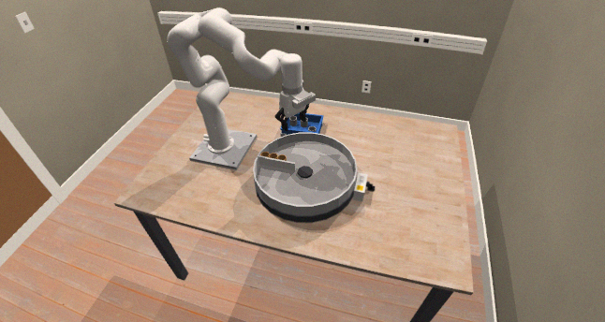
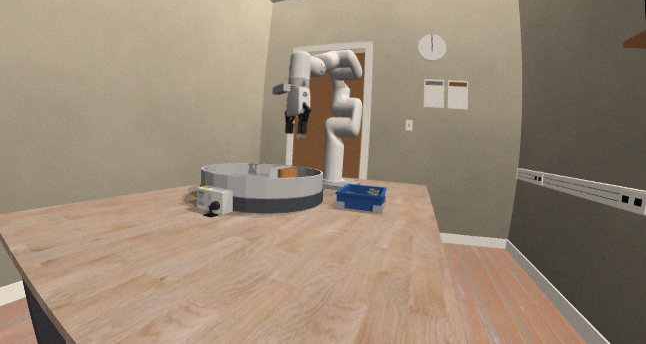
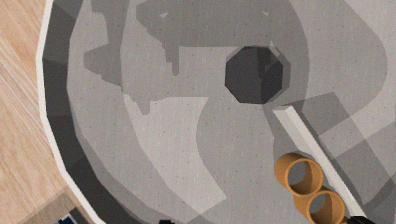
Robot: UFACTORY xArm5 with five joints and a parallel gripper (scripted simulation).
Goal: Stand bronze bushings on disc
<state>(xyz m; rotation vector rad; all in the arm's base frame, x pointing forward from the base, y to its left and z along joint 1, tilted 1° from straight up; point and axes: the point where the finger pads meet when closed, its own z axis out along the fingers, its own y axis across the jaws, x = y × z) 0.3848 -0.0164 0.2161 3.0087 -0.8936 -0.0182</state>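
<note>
Bronze bushings (image 1: 273,156) (image 2: 287,173) (image 3: 304,177), three in the top view, stand upright on the turntable's disc (image 1: 323,182) (image 3: 170,120), below the raised gripper (image 1: 296,122) (image 2: 296,130). The gripper is wide open with nothing between its fingers, high enough to pass over the rim. They sit in a row beside the divider (image 1: 276,163) (image 3: 320,155), off the dark hub (image 1: 305,171) (image 3: 254,75); an open end up suggests each was set on its other end, as asked. Beyond the rim, the blue crate (image 1: 302,130) (image 2: 361,198) holds grey bushings (image 1: 304,122), presumably the steel ones left on purpose. No bronze one shows there, so the placing looks finished, leaving perhaps only a retreat.
</note>
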